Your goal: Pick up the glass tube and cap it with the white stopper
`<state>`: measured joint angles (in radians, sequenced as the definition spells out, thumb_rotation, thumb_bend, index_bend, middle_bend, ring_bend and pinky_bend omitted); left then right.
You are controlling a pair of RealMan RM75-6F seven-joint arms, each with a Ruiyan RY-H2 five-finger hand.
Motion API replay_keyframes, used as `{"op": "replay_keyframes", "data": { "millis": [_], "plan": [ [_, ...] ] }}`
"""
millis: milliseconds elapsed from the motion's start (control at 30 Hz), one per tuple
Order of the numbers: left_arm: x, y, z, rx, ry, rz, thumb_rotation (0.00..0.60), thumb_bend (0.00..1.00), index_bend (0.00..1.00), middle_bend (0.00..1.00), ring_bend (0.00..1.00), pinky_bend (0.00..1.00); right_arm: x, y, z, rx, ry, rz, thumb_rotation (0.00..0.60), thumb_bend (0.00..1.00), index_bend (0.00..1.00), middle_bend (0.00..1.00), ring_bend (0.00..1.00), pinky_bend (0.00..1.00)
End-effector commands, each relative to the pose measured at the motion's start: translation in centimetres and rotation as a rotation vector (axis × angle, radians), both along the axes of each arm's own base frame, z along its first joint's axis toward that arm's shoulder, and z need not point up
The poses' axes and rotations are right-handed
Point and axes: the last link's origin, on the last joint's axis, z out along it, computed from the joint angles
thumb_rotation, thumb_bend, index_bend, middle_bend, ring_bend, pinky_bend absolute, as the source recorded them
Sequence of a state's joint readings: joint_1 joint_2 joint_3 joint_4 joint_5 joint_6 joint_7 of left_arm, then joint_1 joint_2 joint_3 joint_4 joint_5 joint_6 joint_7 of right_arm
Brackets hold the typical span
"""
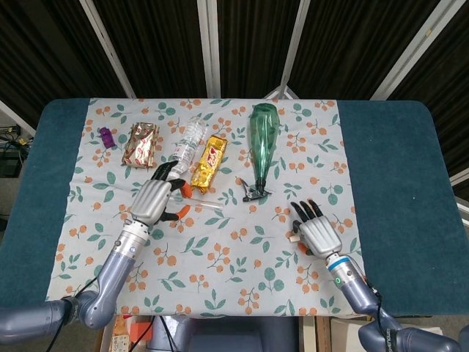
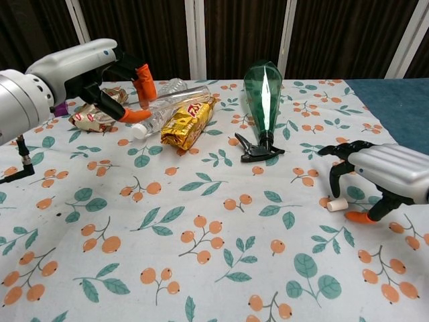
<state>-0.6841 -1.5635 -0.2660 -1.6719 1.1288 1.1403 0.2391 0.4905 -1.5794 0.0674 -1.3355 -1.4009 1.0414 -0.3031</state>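
We see the right hand [image 2: 382, 176] low over the bench [image 1: 388, 169], fingers spread and curled down, gripping nothing; the white stopper [image 2: 336, 204] lies on the cloth just beside its fingertips. Left hand [image 2: 100, 74] is raised, pinching the glass tube [image 2: 179, 94] between orange-tipped fingers, tube roughly level and looks empty, though it's hard to read. Further back: green spray bottle [image 1: 261, 139] on its side, clear plastic bottle [image 1: 187, 139] lying down, contents unreadable, beside a gold snack pack [image 1: 208, 163].
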Motion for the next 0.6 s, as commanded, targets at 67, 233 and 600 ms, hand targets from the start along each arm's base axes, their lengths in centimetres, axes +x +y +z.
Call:
{"op": "replay_keyframes", "data": {
  "millis": [67,233,600],
  "plan": [
    [-0.12,0.0,0.04,0.0,-0.001,0.003,0.6,0.51,0.66,0.51,0.05,0.0,0.03,0.0,-0.15,-0.001,0.004,0.001,0.6,0.33,0.5,0.08,0.0,0.0],
    [-0.3,-0.04,0.03,-0.002,0.003,0.004,0.6,0.51,0.66,0.51,0.05,0.0,0.02,-0.13,-0.25,-0.005,0.013,0.0,0.6,0.33,0.5,0.08,0.0,0.0],
    [-0.33,-0.12,-0.14,-0.009,0.005,0.004,0.6,0.51,0.67,0.51,0.05,0.0,-0.1,-0.11,-0.22,-0.015,0.02,-0.003,0.6,0.41,0.57,0.1,0.0,0.0]
  ]
}}
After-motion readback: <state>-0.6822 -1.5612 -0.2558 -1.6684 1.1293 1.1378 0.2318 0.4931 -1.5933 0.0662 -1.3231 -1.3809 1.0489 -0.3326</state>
